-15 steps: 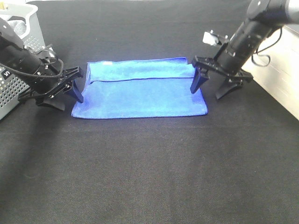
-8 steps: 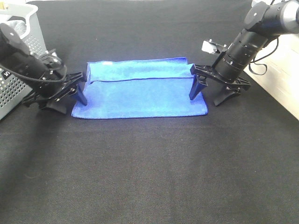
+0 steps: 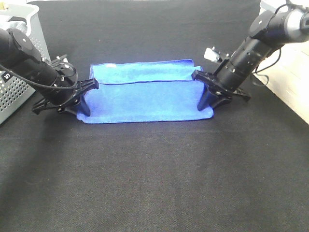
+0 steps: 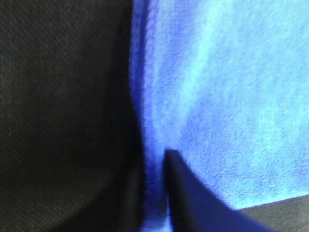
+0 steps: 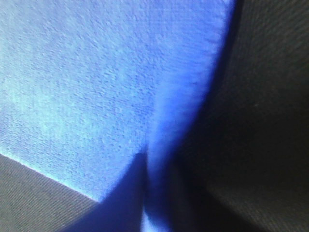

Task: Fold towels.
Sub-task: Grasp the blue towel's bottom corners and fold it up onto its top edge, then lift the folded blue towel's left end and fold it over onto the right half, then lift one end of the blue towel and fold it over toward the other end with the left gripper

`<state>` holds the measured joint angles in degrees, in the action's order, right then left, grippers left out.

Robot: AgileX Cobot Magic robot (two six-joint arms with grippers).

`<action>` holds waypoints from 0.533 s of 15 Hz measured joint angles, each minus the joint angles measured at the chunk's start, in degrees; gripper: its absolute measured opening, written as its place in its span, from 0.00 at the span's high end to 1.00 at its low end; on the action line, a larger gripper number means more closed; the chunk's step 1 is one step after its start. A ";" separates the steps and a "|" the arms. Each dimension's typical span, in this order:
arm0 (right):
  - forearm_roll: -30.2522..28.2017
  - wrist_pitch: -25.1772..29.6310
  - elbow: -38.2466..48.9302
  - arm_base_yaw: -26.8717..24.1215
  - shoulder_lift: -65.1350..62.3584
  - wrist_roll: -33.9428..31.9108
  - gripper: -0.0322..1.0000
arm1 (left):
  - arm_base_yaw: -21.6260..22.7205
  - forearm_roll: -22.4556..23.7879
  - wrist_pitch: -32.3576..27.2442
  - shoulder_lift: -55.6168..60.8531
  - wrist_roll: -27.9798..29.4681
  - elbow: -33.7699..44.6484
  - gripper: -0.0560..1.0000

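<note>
Left gripper: we saw it (image 3: 83,107) closed on the left edge of the towel (image 3: 145,94), close to the near-left corner. The wrist view showed a ridge of cloth pinched between its fingers (image 4: 193,198).
Right gripper: it (image 3: 207,104) was closed the same way on the right edge by the near-right corner, with blue pile bunched at its fingers (image 5: 128,193).
Change: a second earlier both grippers had stood wide open, straddling those edges. They had since snapped shut, and the near-left corner had been drawn in a little toward the left gripper.
Towel: it lay flat in the middle of the black table (image 3: 154,174), long side running left to right, with a strip along the far edge doubled over.
Meaning: we judged the grasp done on both sides, so the next fold could begin, probably by lifting the near edge and carrying it toward the far one.
Risk: each pinch looked thin, so we thought an uneven lift could let a corner slip.
Basket: it (image 3: 14,92) stood at the far left, apart from the towel.
</note>
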<state>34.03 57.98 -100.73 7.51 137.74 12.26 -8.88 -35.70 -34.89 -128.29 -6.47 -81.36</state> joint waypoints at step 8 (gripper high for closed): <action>-1.38 0.57 11.29 0.00 -9.22 -0.63 0.97 | -0.29 5.96 -14.09 4.35 -0.86 1.60 0.94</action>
<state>32.66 58.56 -89.44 7.51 128.51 11.63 -9.17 -29.74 -48.99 -123.93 -7.33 -79.76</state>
